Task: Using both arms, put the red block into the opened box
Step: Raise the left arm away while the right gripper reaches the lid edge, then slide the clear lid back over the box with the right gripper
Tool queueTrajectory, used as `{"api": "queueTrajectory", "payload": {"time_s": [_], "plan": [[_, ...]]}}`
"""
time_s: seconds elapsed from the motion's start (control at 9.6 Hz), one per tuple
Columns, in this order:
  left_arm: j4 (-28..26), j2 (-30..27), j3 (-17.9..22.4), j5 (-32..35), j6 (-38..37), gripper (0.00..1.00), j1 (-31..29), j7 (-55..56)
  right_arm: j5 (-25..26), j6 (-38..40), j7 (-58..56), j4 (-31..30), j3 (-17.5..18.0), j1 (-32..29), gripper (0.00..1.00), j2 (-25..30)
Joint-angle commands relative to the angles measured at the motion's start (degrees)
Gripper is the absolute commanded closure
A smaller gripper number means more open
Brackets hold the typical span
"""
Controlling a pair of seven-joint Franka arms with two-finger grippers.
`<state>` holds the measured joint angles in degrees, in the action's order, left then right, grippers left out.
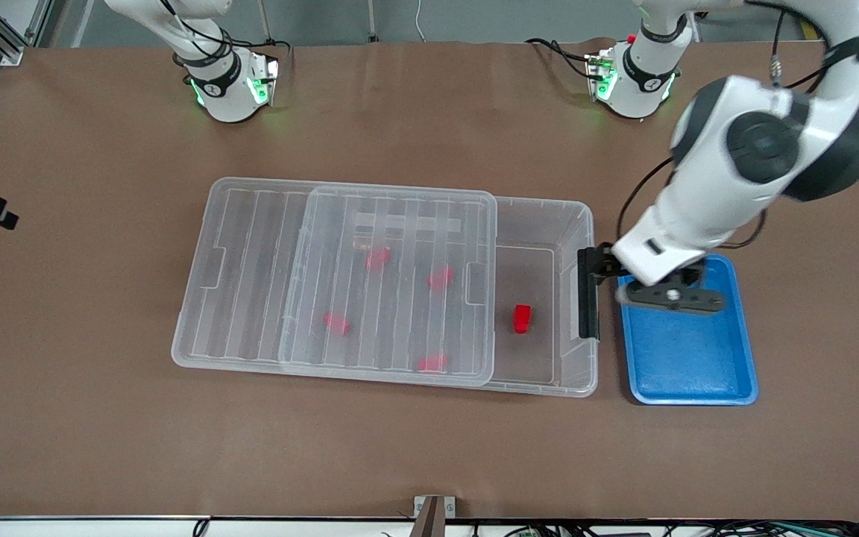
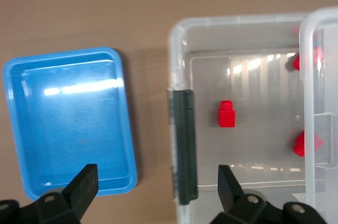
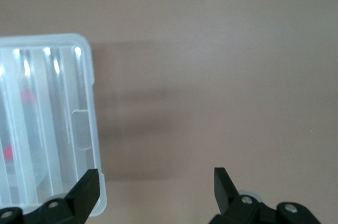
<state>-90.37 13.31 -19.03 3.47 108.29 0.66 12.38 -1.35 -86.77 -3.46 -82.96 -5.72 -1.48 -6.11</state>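
Note:
The clear box (image 1: pixel 586 224) lies mid-table, its ribbed lid (image 1: pixel 392 216) slid toward the right arm's end. That leaves the end by the black latch (image 1: pixel 588 294) uncovered. One red block (image 1: pixel 522 318) lies in the uncovered part, also seen in the left wrist view (image 2: pixel 226 114). Several more red blocks show blurred under the lid. My left gripper (image 1: pixel 669 296) hangs open and empty (image 2: pixel 157 184) over the gap between the latch (image 2: pixel 185 145) and the blue tray. My right gripper (image 3: pixel 157 184) is open and empty over bare table beside the lid's corner (image 3: pixel 53 123). Its fingertips show at the left edge of the front view.
An empty blue tray (image 1: pixel 687 350) sits beside the box's latch end, toward the left arm's end of the table, also seen in the left wrist view (image 2: pixel 68 123). The brown tabletop (image 1: pixel 429 455) surrounds both. The arms' bases stand at the table's edge farthest from the front camera.

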Motion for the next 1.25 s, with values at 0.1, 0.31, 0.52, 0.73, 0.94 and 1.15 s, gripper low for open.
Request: {"api": "queueTrajectory", "payload": {"time_s": [0.1,0.31,0.52,0.73,0.94,1.15], "plan": [[-2.7,-7.3,10.8,-5.3,-4.7,0.00,1.5,-9.4,-3.5,-5.1,-4.0,-1.8,1.0,0.2,0.99,-6.6],[-2.8,-11.7,15.0,-5.3,-8.0,0.00,1.8,-11.0,-3.9,-13.6,-6.9,-9.6,1.0,0.5,1.00,-8.5],[-2.7,-13.6,16.5,-5.3,-11.6,0.00,1.6,-10.1,-4.5,-25.8,-6.7,-20.4,2.1,2.3,1.00,-8.6],[-2.5,-13.7,17.0,-4.8,-12.8,0.00,1.2,-10.0,-6.8,-27.9,-6.7,-23.2,3.6,2.3,1.00,-9.1],[-2.1,-13.2,17.4,-4.5,-13.1,0.00,1.2,-10.5,-10.0,-28.0,-6.7,-24.8,4.9,2.3,1.00,-9.2],[-0.5,-12.7,17.2,-4.6,-13.5,0.00,1.5,-9.7,-11.0,-28.1,-6.7,-25.0,5.3,2.6,1.00,-9.8]]}}
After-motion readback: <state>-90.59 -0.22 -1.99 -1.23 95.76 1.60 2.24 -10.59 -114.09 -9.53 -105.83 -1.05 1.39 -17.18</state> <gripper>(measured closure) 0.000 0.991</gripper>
